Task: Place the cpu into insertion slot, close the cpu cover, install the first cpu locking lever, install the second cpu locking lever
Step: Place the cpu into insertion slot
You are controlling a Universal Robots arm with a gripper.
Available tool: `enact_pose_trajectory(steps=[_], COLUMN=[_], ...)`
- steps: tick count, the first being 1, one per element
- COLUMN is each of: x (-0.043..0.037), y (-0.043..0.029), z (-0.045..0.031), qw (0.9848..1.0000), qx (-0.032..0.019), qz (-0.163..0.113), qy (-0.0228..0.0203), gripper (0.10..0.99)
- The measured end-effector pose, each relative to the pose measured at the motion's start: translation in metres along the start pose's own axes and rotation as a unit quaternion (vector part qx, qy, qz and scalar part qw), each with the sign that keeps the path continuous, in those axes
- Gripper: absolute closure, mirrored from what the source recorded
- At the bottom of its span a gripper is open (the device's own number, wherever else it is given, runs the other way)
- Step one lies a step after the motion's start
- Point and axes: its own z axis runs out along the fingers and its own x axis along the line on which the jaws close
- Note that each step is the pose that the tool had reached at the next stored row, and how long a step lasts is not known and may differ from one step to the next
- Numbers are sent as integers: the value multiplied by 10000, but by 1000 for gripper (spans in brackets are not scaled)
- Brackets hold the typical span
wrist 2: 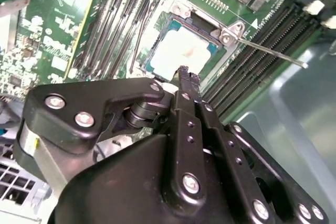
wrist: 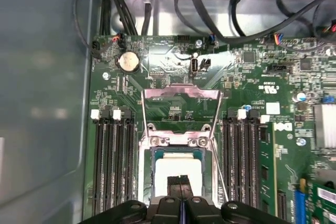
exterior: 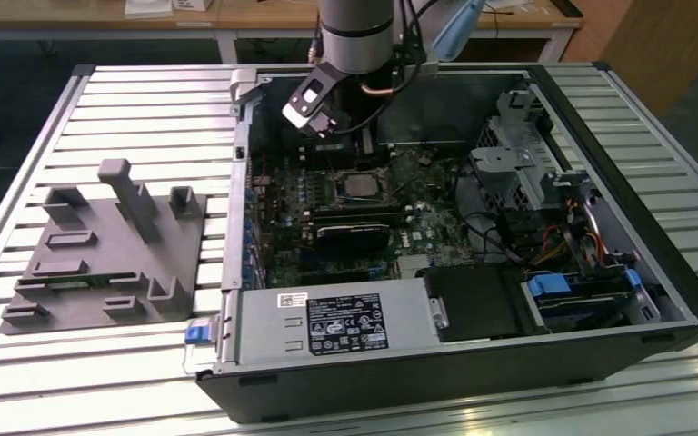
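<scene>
First wrist view shows the claw point(wrist: 179, 182) with its two fingers pressed together, holding nothing, right over the cpu point(wrist: 178, 163). The cpu lies flat in the insertion slot point(wrist: 152, 177). The cpu cover point(wrist: 181, 94) is flipped open next to the slot. A thin locking lever point(wrist 2: 268, 52) sticks out in the second wrist view. In the exterior view, a grey block point(exterior: 106, 254) sits at 9 o'clock from the computer case point(exterior: 676, 300).
</scene>
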Motion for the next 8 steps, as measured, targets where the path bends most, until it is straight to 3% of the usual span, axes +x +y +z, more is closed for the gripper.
enact_pose_trajectory(steps=[8], x=[5], y=[26], z=[-212], qw=[10000], qx=[-22], qz=[0], qy=[1], gripper=[980])
